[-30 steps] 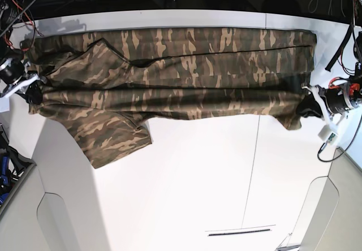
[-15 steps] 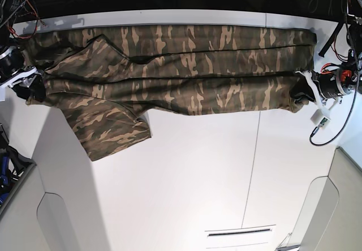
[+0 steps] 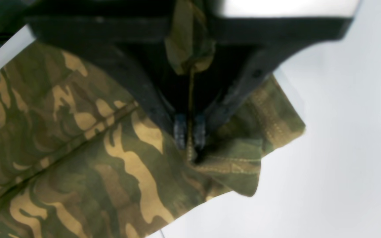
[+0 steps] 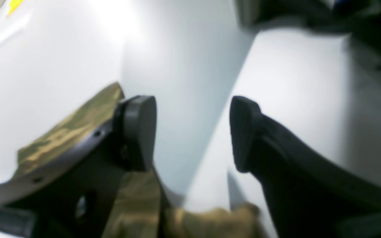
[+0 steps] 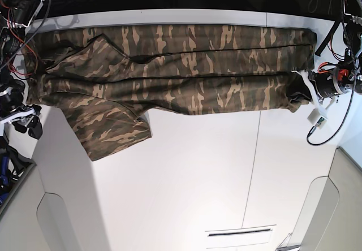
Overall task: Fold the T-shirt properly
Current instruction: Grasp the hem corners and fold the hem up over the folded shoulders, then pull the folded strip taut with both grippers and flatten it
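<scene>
Two hands | left hand (image 3: 189, 132) pinching T-shirt (image 5: 169, 70) hem | right hand (image 4: 192, 132) spread apart | white table (image 5: 198, 177)

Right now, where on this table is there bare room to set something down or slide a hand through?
The widest free patch is the white table below the T-shirt, from its lower folded edge down to the near side. It is crowded along the far edge, where the shirt spans nearly the full width, and at the ends: the left gripper clamps the hem, and the open right gripper sits beside the sleeve.
</scene>
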Available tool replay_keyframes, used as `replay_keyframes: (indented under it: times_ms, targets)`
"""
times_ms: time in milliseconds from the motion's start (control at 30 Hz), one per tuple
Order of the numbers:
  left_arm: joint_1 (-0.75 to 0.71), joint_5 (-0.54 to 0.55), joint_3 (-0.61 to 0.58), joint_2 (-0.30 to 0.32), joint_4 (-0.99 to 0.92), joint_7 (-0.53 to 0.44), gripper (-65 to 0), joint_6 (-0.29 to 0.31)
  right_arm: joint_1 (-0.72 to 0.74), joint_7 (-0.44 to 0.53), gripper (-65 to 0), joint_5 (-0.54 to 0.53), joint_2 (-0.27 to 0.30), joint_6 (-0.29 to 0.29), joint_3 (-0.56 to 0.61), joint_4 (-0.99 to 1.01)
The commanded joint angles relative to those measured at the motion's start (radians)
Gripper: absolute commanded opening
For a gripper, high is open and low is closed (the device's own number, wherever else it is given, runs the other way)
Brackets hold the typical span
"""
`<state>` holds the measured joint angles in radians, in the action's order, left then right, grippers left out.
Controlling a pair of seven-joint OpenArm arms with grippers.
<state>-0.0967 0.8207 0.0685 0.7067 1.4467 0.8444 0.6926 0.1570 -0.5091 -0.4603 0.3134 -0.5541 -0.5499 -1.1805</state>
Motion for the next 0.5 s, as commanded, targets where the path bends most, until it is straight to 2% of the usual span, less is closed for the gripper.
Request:
replay_keyframes:
  times_ms: [0,200,400,433,467]
  targets:
    - [0.013,0.013,0.010,0.022,0.014,-0.017,-65.0,0.006,0.041,0.029,-30.3,-0.003,0.016,-0.004,0.020,0.025]
    - [0.013,0.013,0.010,0.022,0.014,-0.017,-65.0,0.006,0.105,0.055,-30.3,0.026,0.012,-0.003,0.224,0.170]
    - [0.013,0.013,0.010,0.022,0.014,-0.017,-65.0,0.006,0.106,0.056,-30.6,0.028,-0.046,-0.003,0.347,0.170]
    - [0.013,0.013,0.010,0.022,0.014,-0.017,-65.0,0.006,0.106,0.056,-32.1,0.031,-0.058,-0.003,0.355,0.170]
    - [0.013,0.013,0.010,0.022,0.014,-0.017,-65.0,0.006,0.106,0.056,-36.3,0.036,-0.072,-0.004,0.357,0.168]
